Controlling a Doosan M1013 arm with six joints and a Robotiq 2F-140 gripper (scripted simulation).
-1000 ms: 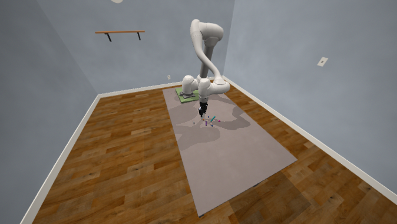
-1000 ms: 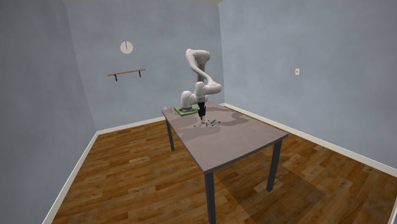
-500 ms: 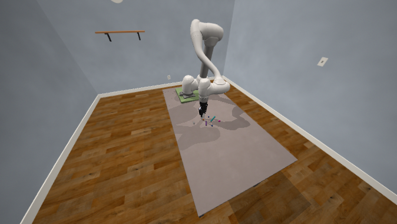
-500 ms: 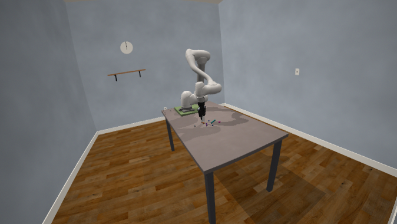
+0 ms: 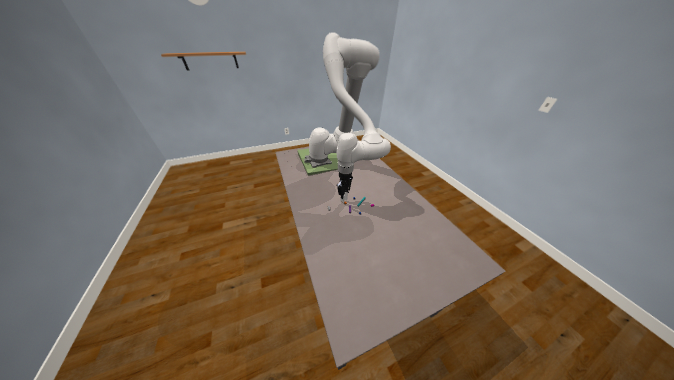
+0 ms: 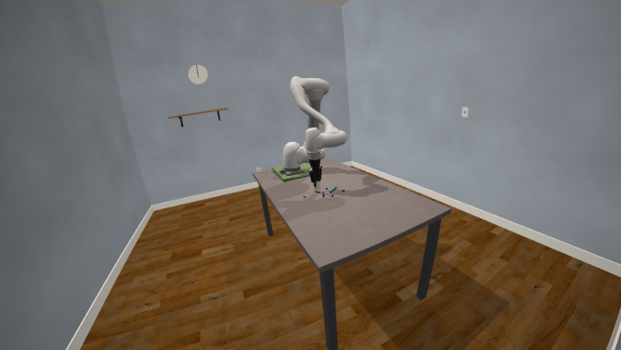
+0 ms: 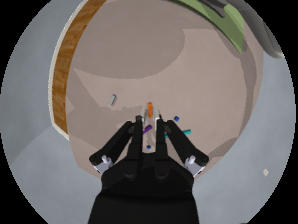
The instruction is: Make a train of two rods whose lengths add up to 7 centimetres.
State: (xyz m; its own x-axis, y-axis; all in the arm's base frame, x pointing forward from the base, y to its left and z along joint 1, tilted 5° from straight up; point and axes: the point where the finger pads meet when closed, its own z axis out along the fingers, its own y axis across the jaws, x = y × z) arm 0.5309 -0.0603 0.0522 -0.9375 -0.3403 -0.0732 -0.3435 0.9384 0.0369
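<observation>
My gripper [image 5: 344,196] points straight down over a cluster of small rods on the table; it also shows in the exterior view [image 6: 316,187]. In the wrist view its fingers stand a narrow gap apart, with an orange rod between their tips. The orange rod [image 7: 150,108] lies on the table between the fingertips, in line with the gap; it also shows in the top view [image 5: 345,202]. A grey rod [image 7: 113,100] [image 5: 329,207] lies apart to the left. A purple rod [image 5: 350,209] lies close to the fingers.
A turquoise rod [image 5: 361,201], a magenta rod [image 5: 372,205] and small blue rods [image 7: 177,119] lie just right of the gripper. The arm's green base plate [image 5: 318,162] is at the table's far end. The table's left edge [image 7: 63,76] is near.
</observation>
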